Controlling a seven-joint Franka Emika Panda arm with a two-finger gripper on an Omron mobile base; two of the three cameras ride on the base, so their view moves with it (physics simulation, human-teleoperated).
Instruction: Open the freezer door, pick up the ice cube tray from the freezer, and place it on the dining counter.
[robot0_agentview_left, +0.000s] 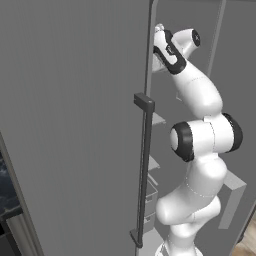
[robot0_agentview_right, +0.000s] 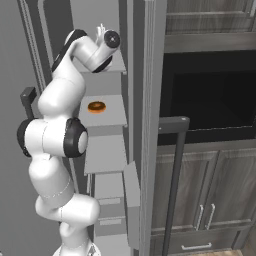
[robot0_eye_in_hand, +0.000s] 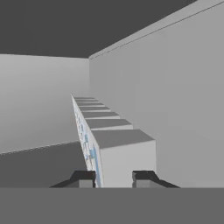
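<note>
Now my claw (robot0_eye_in_hand: 113, 178) sits narrowly parted around the near end of the ice cube tray (robot0_eye_in_hand: 103, 131), fingertips flanking it inside the freezer (robot0_agentview_right: 105, 150).

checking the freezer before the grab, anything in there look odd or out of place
One thing: a doughnut sits alone on a middle freezer shelf, an odd item among bare shelves. The ice cube tray lies straight between the gripper fingers, with no tilt or spill. The freezer door stands open, undamaged.
</note>
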